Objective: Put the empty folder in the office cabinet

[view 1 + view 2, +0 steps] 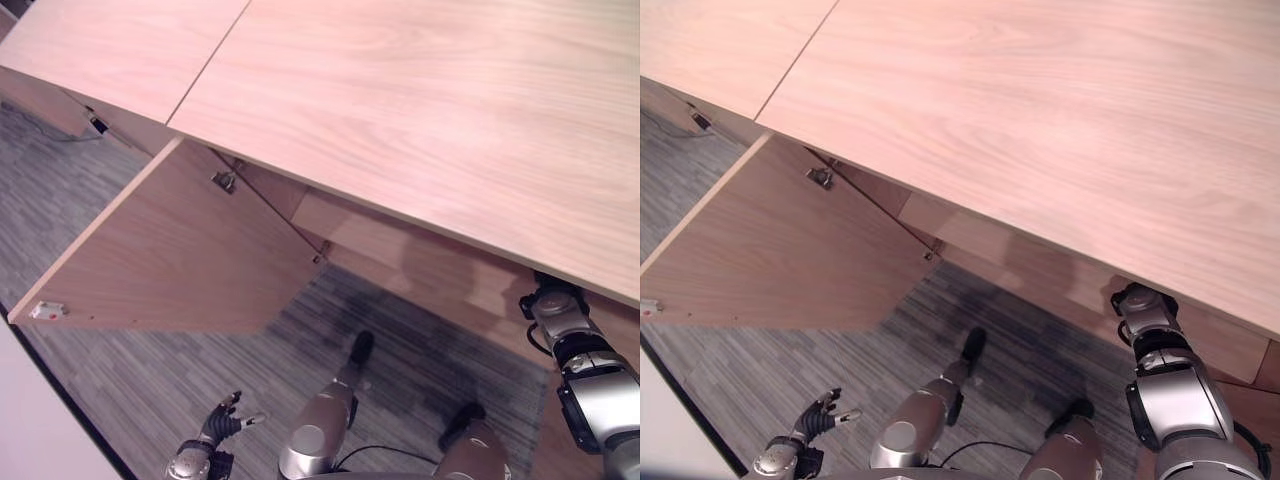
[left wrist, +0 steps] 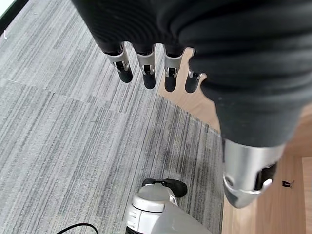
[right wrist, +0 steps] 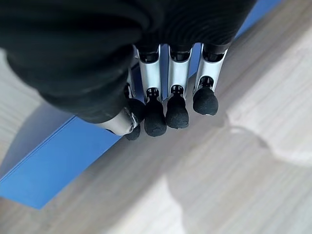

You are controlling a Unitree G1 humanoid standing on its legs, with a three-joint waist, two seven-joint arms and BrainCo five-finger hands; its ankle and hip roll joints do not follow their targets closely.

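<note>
The blue folder (image 3: 58, 165) lies on a light wooden board (image 3: 219, 170) inside the office cabinet (image 1: 450, 120). My right hand (image 3: 152, 92) is in there with it. Its fingers are curled and their tips hang over the folder's near edge, with the thumb close beside them. From the head, my right forearm (image 1: 590, 380) runs under the cabinet top and the hand is hidden. The cabinet door (image 1: 190, 250) stands swung wide open to the left. My left hand (image 1: 218, 427) hangs low over the carpet, fingers relaxed and holding nothing.
Grey striped carpet (image 1: 150, 380) covers the floor in front of the cabinet. A metal hinge (image 1: 224, 181) sits at the door's inner top corner. A white surface (image 1: 30, 430) borders the lower left. A seam splits the cabinet top into two sections.
</note>
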